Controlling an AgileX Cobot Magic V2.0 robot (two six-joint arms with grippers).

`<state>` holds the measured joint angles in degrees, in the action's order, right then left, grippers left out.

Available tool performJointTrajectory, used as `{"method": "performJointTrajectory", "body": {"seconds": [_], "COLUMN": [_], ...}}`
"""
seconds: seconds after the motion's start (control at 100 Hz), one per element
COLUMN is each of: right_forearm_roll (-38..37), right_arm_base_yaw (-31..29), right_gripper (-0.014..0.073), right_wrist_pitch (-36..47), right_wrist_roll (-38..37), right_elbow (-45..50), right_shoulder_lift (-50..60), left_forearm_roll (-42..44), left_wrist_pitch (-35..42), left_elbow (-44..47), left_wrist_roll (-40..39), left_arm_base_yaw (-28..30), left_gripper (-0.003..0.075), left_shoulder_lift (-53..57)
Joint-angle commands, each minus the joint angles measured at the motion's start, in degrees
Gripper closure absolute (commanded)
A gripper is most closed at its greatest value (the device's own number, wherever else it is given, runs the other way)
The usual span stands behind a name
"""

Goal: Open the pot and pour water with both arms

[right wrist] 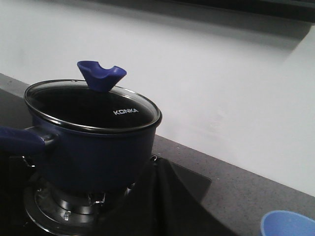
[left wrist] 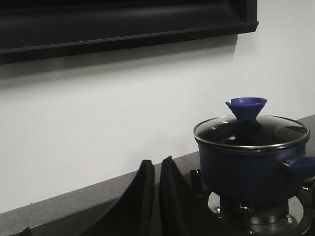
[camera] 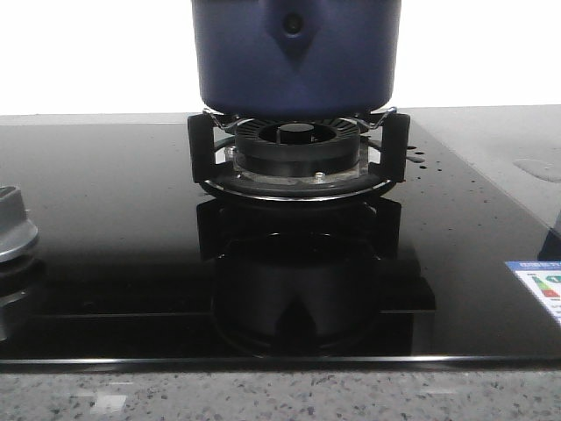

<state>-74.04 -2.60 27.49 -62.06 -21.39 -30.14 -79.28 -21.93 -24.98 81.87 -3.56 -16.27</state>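
The pot [camera: 296, 57] sits on the burner [camera: 296, 151] at the back middle of the black glass cooktop [camera: 105, 228], resting on the black pan supports [camera: 200, 147], its shield-shaped handle mount with the round rivet facing the front camera. The top of the pot is cut off in the front view. From my left wrist the pot [left wrist: 252, 164] shows its glass lid [left wrist: 251, 132] still on, steel rim seated all round, with the blue funnel-shaped knob [left wrist: 246, 107] upright in the middle; a blue handle stub [left wrist: 301, 164] sticks out on one side. From my right wrist the same pot [right wrist: 93, 155] has the lid [right wrist: 91, 107] closed, KONKA printed on the glass, the knob [right wrist: 101, 74] on top and the long blue handle [right wrist: 22, 140] reaching to the frame edge. My left fingers [left wrist: 153, 199] are two dark curved blades almost pressed together, only a thin slit between them, pinching nothing, well short of the pot. My right fingers [right wrist: 162, 201] show as one dark mass near the pot's base; I cannot tell spread or pressed together. A pale blue cup [right wrist: 288, 223] sits on the grey desk [right wrist: 246, 191] beside the cooktop. A silver control knob [camera: 13, 230] is at the cooktop's left edge, an energy label [camera: 539, 289] at its right. Small water [camera: 419, 160] drops speckle the glass right of the burner.
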Motion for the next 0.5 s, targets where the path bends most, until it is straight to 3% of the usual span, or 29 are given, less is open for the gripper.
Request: {"method": "performJointTrajectory", "body": {"seconds": [0.0,0.49], "right_forearm_roll": [1.3,1.3], "right_arm_base_yaw": [0.0,0.0], "right_gripper": [0.0658,0.0658], "right_wrist_pitch": [1.3,1.3], "right_wrist_roll": [0.1,0.1], "right_elbow": [-1.5,-1.5], "right_shoulder_lift": [0.1,0.1], "left_forearm_roll": [-2.1,-2.1], "left_wrist_pitch": [1.4,1.8], "left_elbow": [0.2,2.7], "left_wrist_roll": [-0.7,-0.7], "left_arm_base_yaw": [-0.6,-0.6], "left_gripper": [0.0740,0.0740], "left_shoulder_lift": [0.6,0.5]}}
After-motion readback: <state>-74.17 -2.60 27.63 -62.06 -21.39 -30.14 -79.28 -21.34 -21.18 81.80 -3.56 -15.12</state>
